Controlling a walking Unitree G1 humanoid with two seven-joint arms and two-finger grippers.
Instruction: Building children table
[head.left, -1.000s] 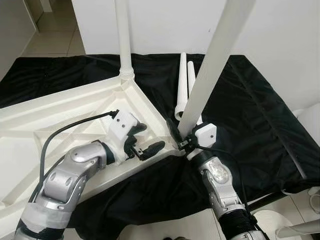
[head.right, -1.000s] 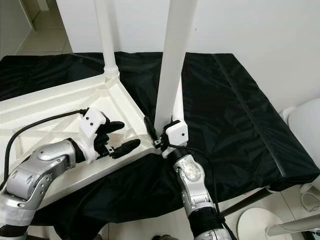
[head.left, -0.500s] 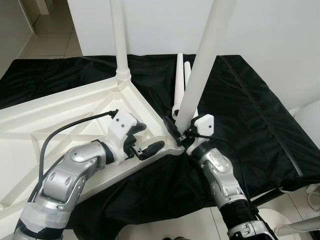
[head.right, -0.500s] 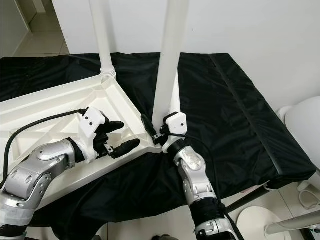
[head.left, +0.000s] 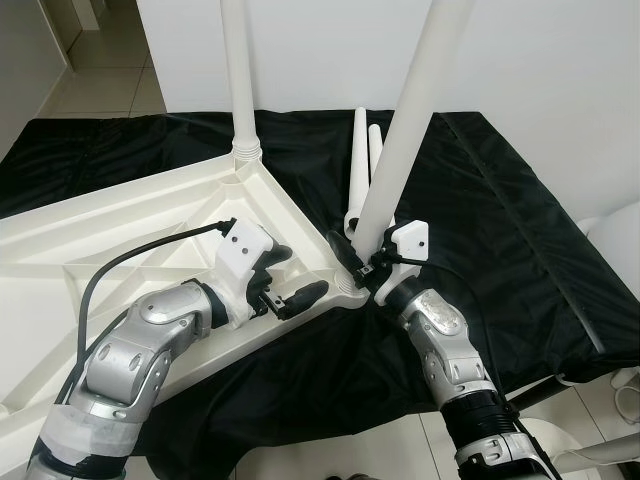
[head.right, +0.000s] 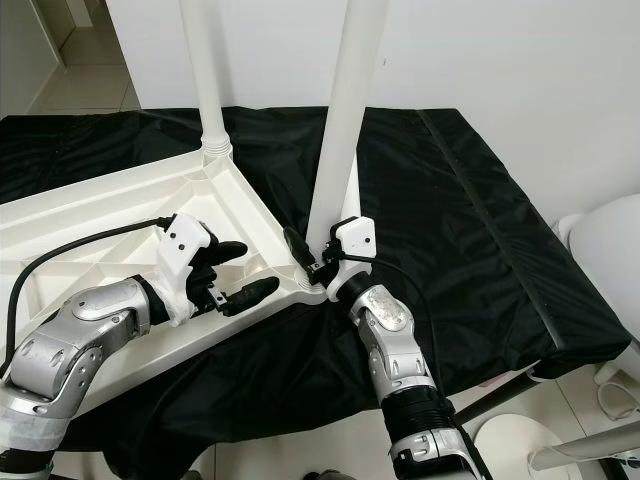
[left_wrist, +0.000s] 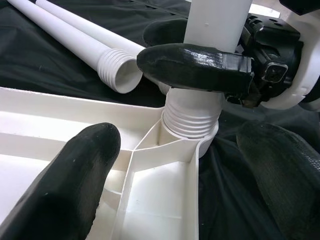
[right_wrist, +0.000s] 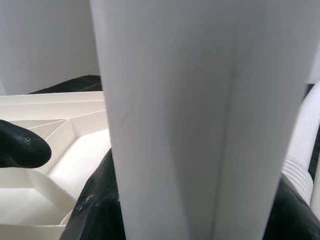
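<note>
Surface: black cloth (head.left: 500, 200) is spread over a raised surface against a white wall; tiled floor is seen beyond its far left corner.
Tabletop: a white plastic children's tabletop (head.left: 120, 230) is laid upside down on the cloth, ribbed underside up, one corner reaching toward the cloth's middle.
Fitted leg: a white leg (head.left: 240, 80) is stood upright in the far corner socket of the tabletop.
Held leg: a second white leg (head.left: 405, 120) is kept nearly upright, slightly tilted, with its threaded end seated in the near corner socket (left_wrist: 192, 120).
Right gripper: the right gripper (head.left: 362, 262) is clamped around the held leg just above the socket, one finger (left_wrist: 192, 60) lying across the leg.
Left gripper: the left gripper (head.left: 285, 282) is held over the tabletop's edge beside that corner, its fingers (left_wrist: 75, 175) spread apart and grasping nothing.
Spare legs: two more white legs (head.left: 362, 160) are laid side by side on the cloth behind the held leg, threaded ends toward the robot.
</note>
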